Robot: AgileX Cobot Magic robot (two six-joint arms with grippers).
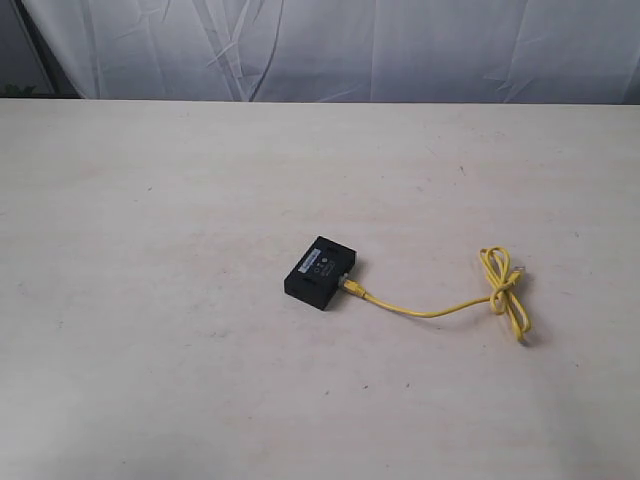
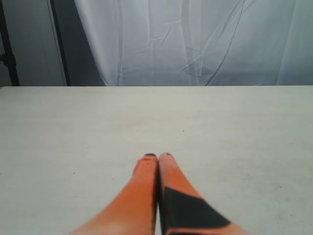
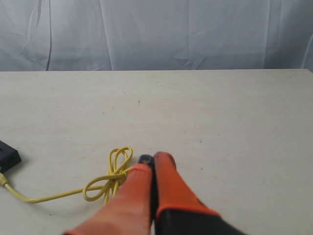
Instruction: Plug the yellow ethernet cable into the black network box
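Observation:
The black network box [image 1: 320,272] lies flat near the middle of the table, white label up. The yellow ethernet cable [image 1: 430,310] runs from the box's right side, where one plug end meets it, to a loose knotted bundle [image 1: 503,285] further right. In the right wrist view the bundle [image 3: 115,176] lies just beside my right gripper [image 3: 154,159], which is shut on nothing, and a corner of the box [image 3: 7,157] shows at the frame's edge. My left gripper [image 2: 158,156] is shut and empty over bare table. Neither arm appears in the exterior view.
A pale table [image 1: 150,200] fills the scene. A white curtain [image 1: 350,50] hangs behind its far edge. A dark frame post [image 2: 7,44] stands beyond the table corner in the left wrist view.

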